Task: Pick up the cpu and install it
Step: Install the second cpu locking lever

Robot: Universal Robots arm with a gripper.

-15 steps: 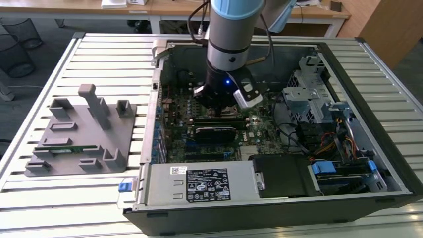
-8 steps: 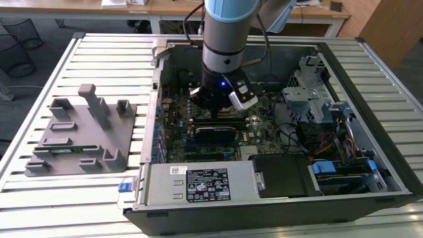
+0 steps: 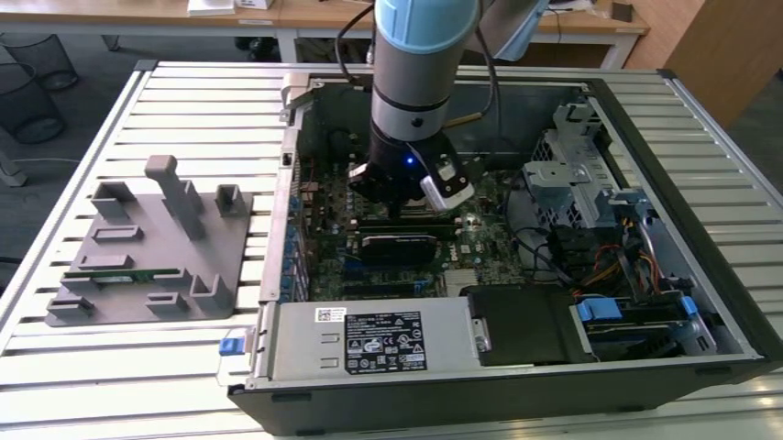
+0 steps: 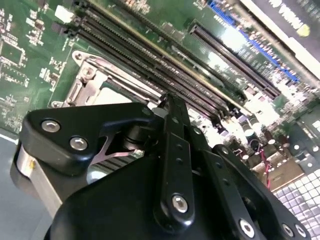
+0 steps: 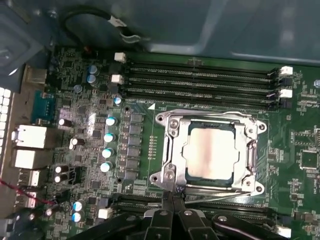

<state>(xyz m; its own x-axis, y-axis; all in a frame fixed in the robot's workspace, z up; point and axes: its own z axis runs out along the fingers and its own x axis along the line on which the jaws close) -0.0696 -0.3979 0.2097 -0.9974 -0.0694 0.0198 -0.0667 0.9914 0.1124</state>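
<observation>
cpu [image 4: 112, 95] largely hidden behind gripper [image 4: 167, 107] in the second wrist view | gripper [image 5: 172, 200] cut off by the first wrist view's edge | green stick [image 3: 120, 276] on the exterior view's left possibly memory, too small

An open computer case [image 3: 685, 275] lies on a slatted table [image 3: 196, 92]. Inside are a green motherboard [image 5: 85, 90] and black memory slots [image 5: 200, 82]. A grey holder tray [image 3: 147, 266] sits beside it, holding a green memory stick [image 3: 123, 273].

The exterior view looks down from high on the open computer case [image 3: 661, 357]; both wrist views face its motherboard [image 5: 90, 150] closely.
</observation>
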